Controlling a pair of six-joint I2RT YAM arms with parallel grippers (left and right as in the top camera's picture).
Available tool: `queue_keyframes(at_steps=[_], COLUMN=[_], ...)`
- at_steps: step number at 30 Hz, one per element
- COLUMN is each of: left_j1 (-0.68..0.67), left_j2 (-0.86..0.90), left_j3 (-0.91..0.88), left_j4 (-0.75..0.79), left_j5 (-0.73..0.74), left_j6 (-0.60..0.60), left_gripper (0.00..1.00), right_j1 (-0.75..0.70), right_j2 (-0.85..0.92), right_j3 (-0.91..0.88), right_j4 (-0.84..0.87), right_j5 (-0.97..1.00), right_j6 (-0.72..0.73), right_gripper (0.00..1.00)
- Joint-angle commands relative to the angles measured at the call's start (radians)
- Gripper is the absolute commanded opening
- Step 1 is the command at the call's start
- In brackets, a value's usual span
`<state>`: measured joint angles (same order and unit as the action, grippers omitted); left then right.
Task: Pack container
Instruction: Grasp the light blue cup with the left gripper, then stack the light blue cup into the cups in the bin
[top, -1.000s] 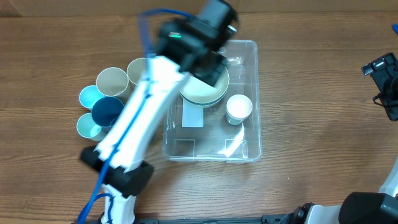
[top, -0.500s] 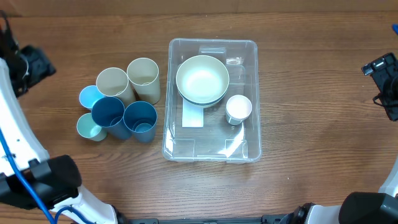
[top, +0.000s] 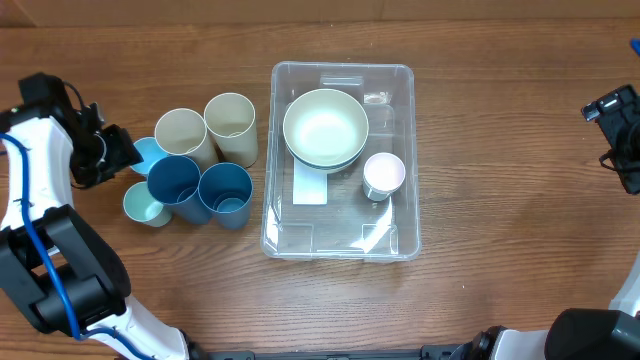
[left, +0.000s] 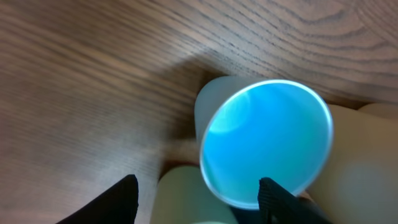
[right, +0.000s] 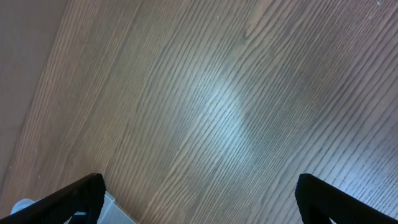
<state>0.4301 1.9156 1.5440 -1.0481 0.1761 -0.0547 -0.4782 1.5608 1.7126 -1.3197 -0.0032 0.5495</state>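
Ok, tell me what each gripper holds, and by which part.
Nothing held: left gripper open near the light blue cup; right gripper open over the table.

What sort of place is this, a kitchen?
Likely a robot test bench, not a kitchen: a wooden table, a robotic left arm and right arm, cups beside a clear container.

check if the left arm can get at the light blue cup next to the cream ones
Probably yes: the left gripper is open right beside the light blue cup, with nothing between them.
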Motion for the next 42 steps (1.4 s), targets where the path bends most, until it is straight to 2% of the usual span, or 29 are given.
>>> queue_keyframes(at_steps=[1, 4, 7, 8, 11, 16, 24, 31, 34, 36, 42], left_j1=[-0.023, -0.032, -0.032, -0.031, -0.032, -0.031, -0.004, -0.060, -0.156, -0.278, -0.710], left_j2=[-0.006, -0.006, -0.006, -0.006, -0.006, -0.006, -0.027, -0.183, -0.249, -0.288, -0.270], left_j3=[-0.079, -0.113, -0.124, -0.127, -0.132, -0.135, -0.079, 0.383, 0.532, 0.593, 0.582], left_j4=[0.074, 0.122, 0.152, 0.170, 0.189, 0.193, 0.171, -0.069, -0.135, -0.176, -0.229], left_j5=[0.023, -0.004, -0.031, -0.031, -0.032, -0.093, -0.180, -0.176, -0.101, -0.071, -0.080], left_j6=[0.033, 0.030, 0.018, 0.017, 0.013, -0.005, -0.114, -0.102, -0.089, -0.079, -0.023], left_gripper=[0.61, 0.57, 0.50, 0.38, 0.28, 0.04, 0.04, 0.04, 0.04, 0.04, 0.04], right_j1=[-0.003, -0.003, -0.003, -0.003, -0.003, -0.003, -0.003, -0.003, -0.003, -0.003, -0.003], right_j2=[0.000, 0.000, 0.000, 0.000, 0.000, 0.000, 0.000, 0.000, 0.000, 0.000, 0.000], right_j3=[0.003, 0.003, 0.003, 0.003, 0.003, 0.003, 0.003, 0.003, 0.003, 0.003, 0.003], right_j4=[0.005, 0.005, 0.005, 0.005, 0.005, 0.005, 0.005, 0.005, 0.005, 0.005, 0.005], right_j5=[0.001, 0.001, 0.001, 0.001, 0.001, 0.001, 0.001, 0.001, 0.001, 0.001, 0.001], right_j6=[0.005, 0.005, 0.005, 0.005, 0.005, 0.005, 0.005, 0.005, 0.005, 0.005, 0.005], right_gripper=[1.00, 1.00, 1.00, 1.00, 1.00, 1.00, 1.00, 1.00, 1.00, 1.00, 1.00])
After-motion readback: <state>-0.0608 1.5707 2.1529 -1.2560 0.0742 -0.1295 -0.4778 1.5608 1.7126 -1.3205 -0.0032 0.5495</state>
